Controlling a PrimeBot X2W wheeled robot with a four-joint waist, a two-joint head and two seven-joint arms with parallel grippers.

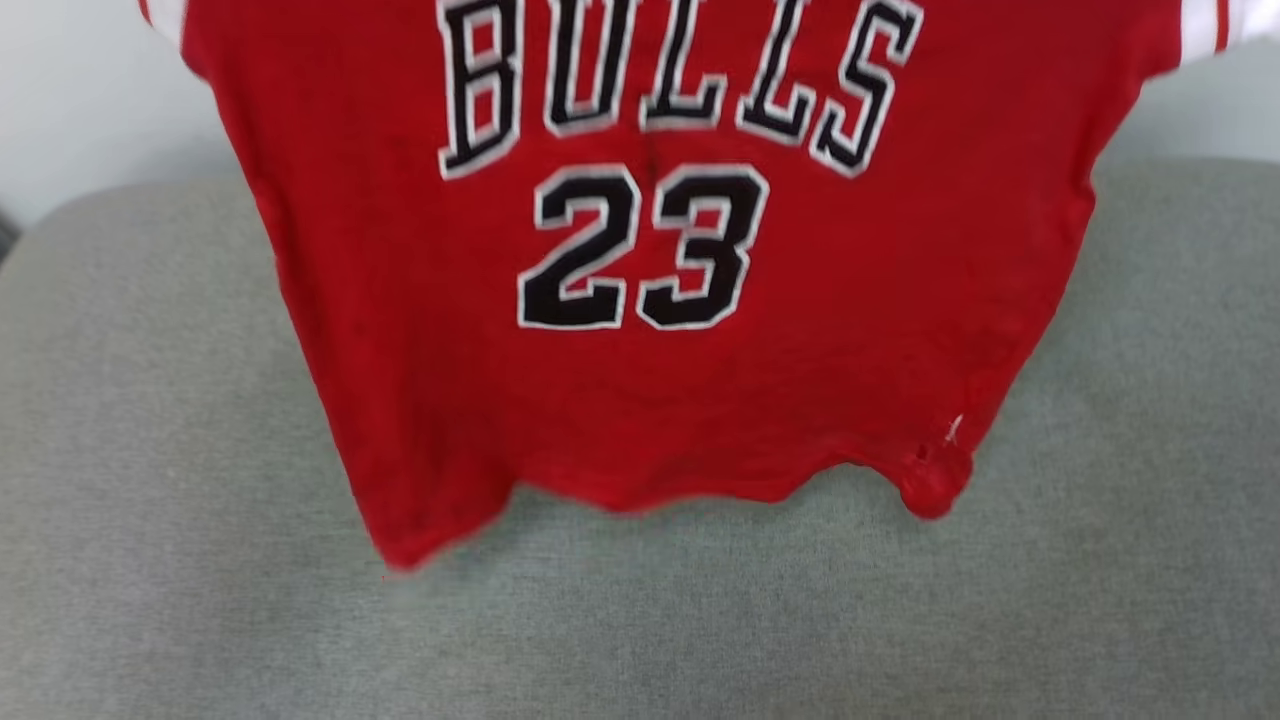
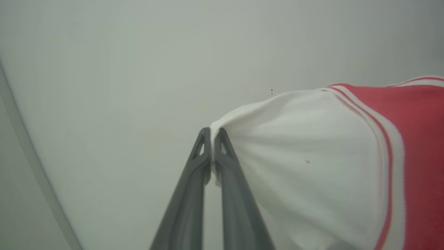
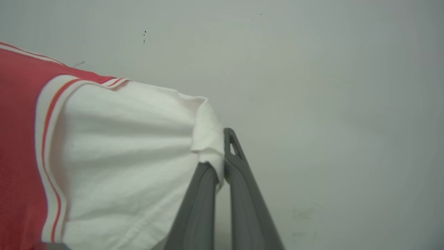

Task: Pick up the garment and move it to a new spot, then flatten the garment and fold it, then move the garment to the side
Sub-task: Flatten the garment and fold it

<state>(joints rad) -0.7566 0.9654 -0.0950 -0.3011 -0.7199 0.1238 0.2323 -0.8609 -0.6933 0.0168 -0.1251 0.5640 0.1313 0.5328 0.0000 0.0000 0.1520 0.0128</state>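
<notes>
The garment [image 1: 660,380], a red jersey with black white-outlined letters and the number 23, hangs spread wide in the head view, its hem dangling just above the grey cushion. Its upper corners run out of that view's top edge. In the left wrist view my left gripper [image 2: 212,133] is shut on the edge of the garment's white panel [image 2: 298,156], beside the striped trim. In the right wrist view my right gripper [image 3: 219,139] is shut on the other white panel [image 3: 131,146], with cloth bunched over the left finger's tip.
A grey upholstered cushion [image 1: 180,520] lies below the hanging garment and reaches both sides and the front. A pale wall [image 1: 90,90] stands behind it and forms the backdrop in both wrist views.
</notes>
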